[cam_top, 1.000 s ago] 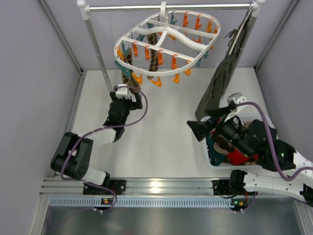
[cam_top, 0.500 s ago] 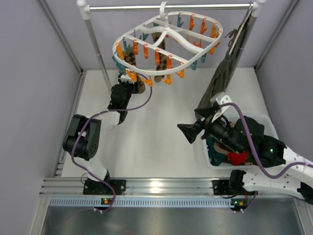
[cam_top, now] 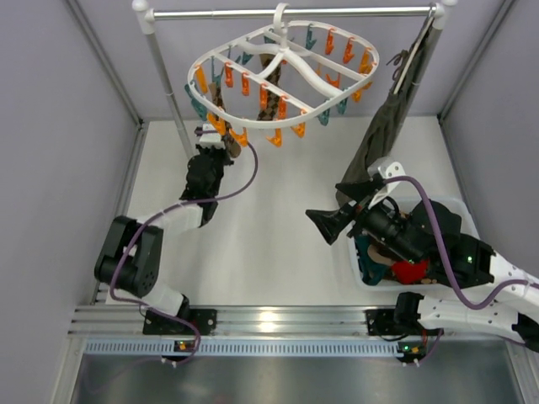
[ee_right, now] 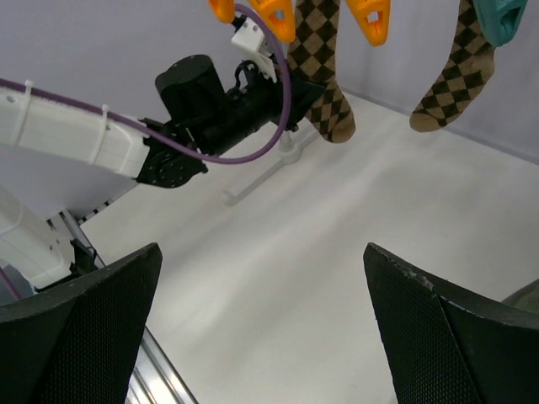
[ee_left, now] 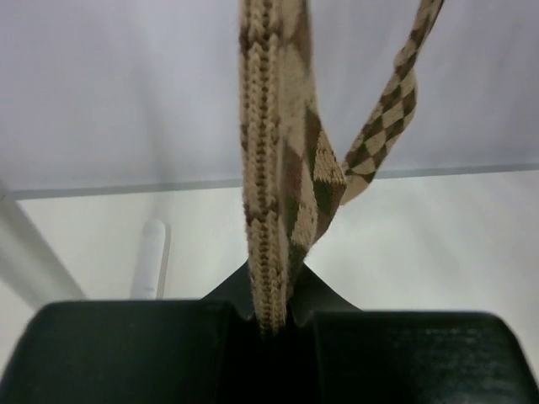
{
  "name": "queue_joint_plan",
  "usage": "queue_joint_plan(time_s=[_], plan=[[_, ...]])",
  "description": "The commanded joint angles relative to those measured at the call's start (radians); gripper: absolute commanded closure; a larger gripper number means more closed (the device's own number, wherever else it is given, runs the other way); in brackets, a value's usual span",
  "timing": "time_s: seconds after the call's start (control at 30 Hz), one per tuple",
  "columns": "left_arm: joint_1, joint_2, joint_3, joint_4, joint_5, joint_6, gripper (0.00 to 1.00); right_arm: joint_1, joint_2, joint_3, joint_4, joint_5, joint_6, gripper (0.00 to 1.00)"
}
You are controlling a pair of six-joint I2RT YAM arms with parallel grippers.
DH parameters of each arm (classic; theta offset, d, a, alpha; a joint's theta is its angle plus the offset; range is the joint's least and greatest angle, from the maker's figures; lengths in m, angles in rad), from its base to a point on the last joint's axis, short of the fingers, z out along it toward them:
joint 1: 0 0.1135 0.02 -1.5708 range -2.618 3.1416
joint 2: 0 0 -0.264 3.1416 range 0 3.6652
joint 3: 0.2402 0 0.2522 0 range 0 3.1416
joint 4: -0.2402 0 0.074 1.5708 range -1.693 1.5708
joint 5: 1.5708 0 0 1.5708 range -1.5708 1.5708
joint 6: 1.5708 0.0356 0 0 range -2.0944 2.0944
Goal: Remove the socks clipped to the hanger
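Socks [ee_right: 324,71] in a brown and tan diamond pattern hang foot end down among the orange clips [ee_right: 370,18] of the hanger [cam_top: 313,80]. The hanger is a white oval frame with crossbars, hung by its hook from the metal rail [cam_top: 354,11] at the far side of the counter [cam_top: 269,227]. The left pincer [ee_left: 271,318] reaches up under the near left edge of that frame and is closed tight on the lower part of one sock [ee_left: 268,168]. In the left wrist view the knitted edge of the fabric runs straight down into the narrow slot between the two black fingers [ee_left: 126,353]. It is pinched from both sides, and its upper end runs out of the top of the view. A second sock [ee_left: 396,109] of the same pattern hangs just beyond it, apart from the pincer. The right wrist view shows the left arm [ee_right: 210,109] stretched toward the nearer of two hanging socks, its tip against the fabric. The right pincer [ee_right: 263,278] hovers over the right side of the counter, well apart from the hanger. It faces the socks, with its broad black fingers [ee_right: 84,328] spread wide open. A long olive garment [cam_top: 379,143] hangs from the right end of the rail, and a red cloth [cam_top: 410,271] lies beneath the right arm.
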Motion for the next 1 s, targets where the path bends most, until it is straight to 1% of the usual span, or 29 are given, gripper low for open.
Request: queue_joint_plan(time_s=[0.0,0.03,0.07,0.1,0.13,0.17,0.2,0.27,0.3,0.37,0.4,0.47,0.5,0.57,0.6,0.7,0.8,0.83,0.9,0.97], plan=[[-0.096,-0.153,-0.09,0.066,-0.192,-0.03,1.0,0.011,-0.01,0.02,0.072,-0.004,0.018,0.01],[-0.121,-0.204,-0.148,0.068,-0.287,-0.03,1.0,0.01,-0.013,0.021,0.069,-0.007,0.029,0.01],[-0.147,-0.236,-0.176,0.068,-0.34,-0.032,1.0,0.01,-0.014,0.021,0.071,-0.016,0.035,0.01],[-0.198,-0.262,-0.206,0.068,-0.374,-0.032,1.0,0.011,-0.025,0.02,0.069,-0.021,0.04,0.01],[-0.223,-0.32,-0.255,0.057,-0.43,-0.036,1.0,0.01,-0.031,0.015,0.069,-0.027,0.049,0.01],[-0.251,-0.347,-0.282,0.053,-0.453,-0.033,1.0,0.01,-0.037,0.014,0.069,-0.032,0.055,0.0],[-0.301,-0.371,-0.3,0.046,-0.475,-0.036,1.0,0.01,-0.049,0.012,0.071,-0.035,0.057,0.01],[-0.354,-0.438,-0.337,0.01,-0.55,-0.021,1.0,0.011,-0.063,0.008,0.068,-0.046,0.06,0.0],[-0.415,-0.463,-0.345,0.0,-0.585,-0.018,1.0,0.01,-0.072,0.009,0.064,-0.047,0.061,0.01],[-0.481,-0.517,-0.362,-0.012,-0.656,0.039,1.0,0.01,-0.086,0.011,0.058,-0.047,0.069,0.01],[-0.55,-0.534,-0.363,-0.012,-0.673,0.071,1.0,0.01,-0.098,0.012,0.058,-0.046,0.069,0.01],[-0.624,-0.557,-0.354,-0.012,-0.726,0.109,1.0,0.011,-0.108,0.021,0.049,-0.046,0.078,0.01],[-0.698,-0.566,-0.345,-0.01,-0.745,0.128,1.0,0.011,-0.109,0.029,0.031,-0.046,0.083,0.01],[-0.775,-0.56,-0.328,-0.01,-0.782,0.181,1.0,0.01,-0.106,0.058,0.011,-0.05,0.087,0.0],[-0.843,-0.551,-0.305,-0.009,-0.82,0.217,1.0,0.011,-0.099,0.069,-0.001,-0.055,0.087,0.0],[-0.958,-0.476,-0.264,-0.007,-0.878,0.278,1.0,0.011,-0.076,0.119,-0.041,-0.06,0.1,0.01],[-1.026,-0.379,-0.202,-0.007,-0.908,0.312,1.0,0.01,-0.021,0.191,-0.103,-0.053,0.124,0.01],[-1.039,-0.359,-0.175,-0.007,-0.918,0.317,1.0,0.01,0.001,0.243,-0.13,-0.049,0.127,0.01],[-1.069,-0.295,-0.144,-0.007,-0.925,0.333,1.0,0.011,0.078,0.302,-0.211,-0.031,0.129,0.02],[-1.079,-0.231,-0.095,-0.007,-0.934,0.346,1.0,0.01,0.136,0.395,-0.289,0.012,0.123,0.06]])
